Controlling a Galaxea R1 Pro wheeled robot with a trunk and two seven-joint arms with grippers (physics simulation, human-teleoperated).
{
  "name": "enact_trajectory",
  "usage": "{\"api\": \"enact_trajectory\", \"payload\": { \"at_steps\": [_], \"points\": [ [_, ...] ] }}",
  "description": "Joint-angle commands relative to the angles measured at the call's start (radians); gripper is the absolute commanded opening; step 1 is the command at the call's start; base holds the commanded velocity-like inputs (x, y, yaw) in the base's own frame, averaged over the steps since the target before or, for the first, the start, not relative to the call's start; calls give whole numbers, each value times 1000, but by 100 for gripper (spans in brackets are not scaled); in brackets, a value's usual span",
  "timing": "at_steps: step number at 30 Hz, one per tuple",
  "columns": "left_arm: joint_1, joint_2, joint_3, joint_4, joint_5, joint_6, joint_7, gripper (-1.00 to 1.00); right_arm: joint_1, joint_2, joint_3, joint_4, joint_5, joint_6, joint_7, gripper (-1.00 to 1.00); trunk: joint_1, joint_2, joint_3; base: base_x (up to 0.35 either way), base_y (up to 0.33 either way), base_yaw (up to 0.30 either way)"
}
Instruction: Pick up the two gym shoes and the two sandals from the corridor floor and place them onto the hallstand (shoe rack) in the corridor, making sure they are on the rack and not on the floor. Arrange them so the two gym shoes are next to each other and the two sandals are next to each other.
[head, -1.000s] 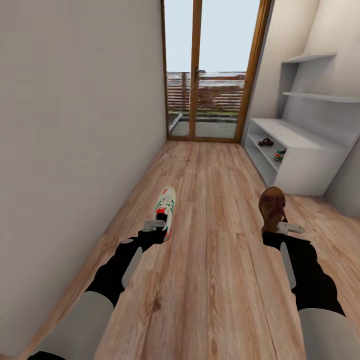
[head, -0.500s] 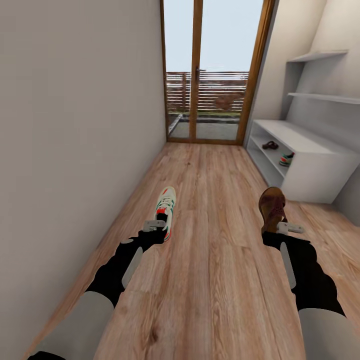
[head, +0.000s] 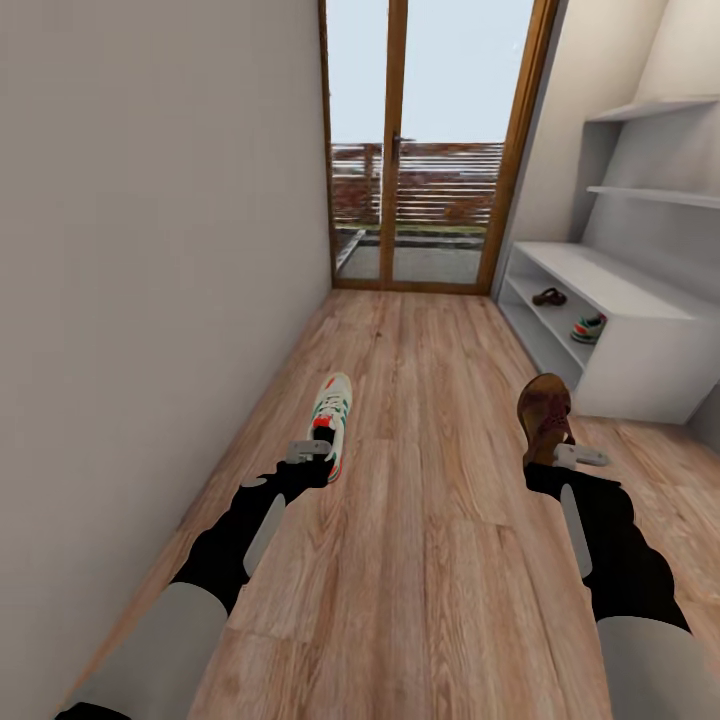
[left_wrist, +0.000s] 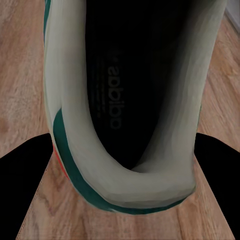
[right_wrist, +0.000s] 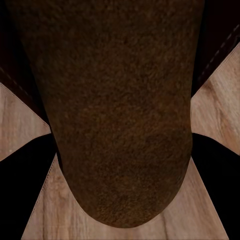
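I am driving down the corridor with a shoe in each claw, and the rack (head: 640, 345) is sitting at the right of the frame, its near right side running out of the picture. That is my first worry: I am turning toward a unit I am only partly seeing, and the base or the right arm could be clipping its corner before I line up.

The floor (head: 420, 560) is lying well below both loads, so a slip is costing me a full re-pick. The left claw (head: 312, 452) is closing on the heel of a sneaker (head: 331, 408) at centre left, toe pointing away from me. In the left wrist view I am seeing only its collar (left_wrist: 125, 190) between dark finger shapes, so I am judging the grip as thin. The right claw (head: 572, 456) is pinching a sandal (head: 545, 412) at centre right. It is lying roughly level, but it could be swinging or twisting out.

On the lower shelf at right, a second sandal (head: 549, 297) and a second sneaker (head: 588, 328) are already resting, small and blurred. I cannot tell how much room is lying beside each, and the pairs must be ending up side by side.
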Motion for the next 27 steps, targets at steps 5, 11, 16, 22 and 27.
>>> {"api": "enact_trajectory", "payload": {
  "at_steps": [5, 11, 16, 22, 27],
  "points": [
    [0, 0, 0, -1, 7, 6, 0, -100, -1, 0, 1, -1, 3, 5, 0, -100, 0, 0, -1, 348, 0, 0],
    [0, 0, 0, -1, 7, 6, 0, -100, -1, 0, 0, -1, 3, 5, 0, -100, 0, 0, -1, 348, 0, 0],
    [0, 0, 0, -1, 7, 6, 0, -100, -1, 0, 0, -1, 3, 5, 0, -100, 0, 0, -1, 348, 0, 0],
    [0, 0, 0, -1, 7, 6, 0, -100, -1, 0, 0, -1, 4, 5, 0, -100, 0, 0, -1, 348, 0, 0],
    [0, 0, 0, -1, 7, 6, 0, -100, -1, 0, 0, -1, 5, 5, 0, -100, 0, 0, -1, 348, 0, 0]
  ]
}}
